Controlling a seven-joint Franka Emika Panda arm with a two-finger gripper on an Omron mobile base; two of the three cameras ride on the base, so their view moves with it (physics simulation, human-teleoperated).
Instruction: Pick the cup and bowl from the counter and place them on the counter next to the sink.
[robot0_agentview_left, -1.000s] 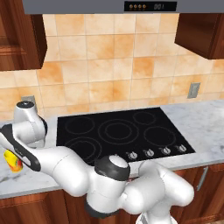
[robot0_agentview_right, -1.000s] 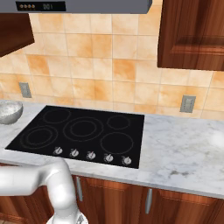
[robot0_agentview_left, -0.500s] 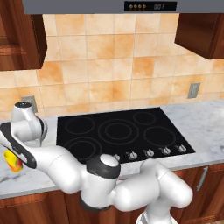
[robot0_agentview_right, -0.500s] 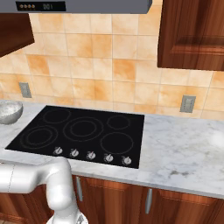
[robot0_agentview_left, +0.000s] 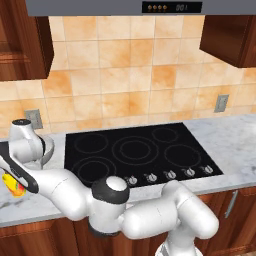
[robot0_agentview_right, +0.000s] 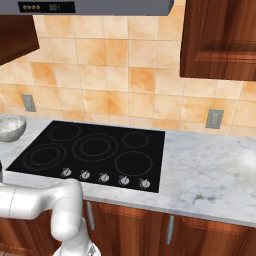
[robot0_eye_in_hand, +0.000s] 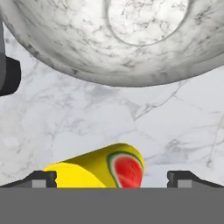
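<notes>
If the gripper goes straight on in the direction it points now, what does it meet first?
Probably the cup, which lies between the fingertips of the gripper. Beyond it comes bare counter, then the bowl. Depth is hard to judge.

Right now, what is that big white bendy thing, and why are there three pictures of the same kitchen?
The white bendy thing is a robot arm. Two pictures come from cameras riding behind it, one on its left and one on its right. The third comes from a camera on its hand, looking along its end effector, the part that grabs. On the white marble counter there is a black cooktop and, beside it, a grey bowl. In the hand picture a small yellow cup with a watermelon drawing sits between the two finger tips, in front of the bowl. The tips stand wide apart, so the cup does not look squeezed yet.
</notes>
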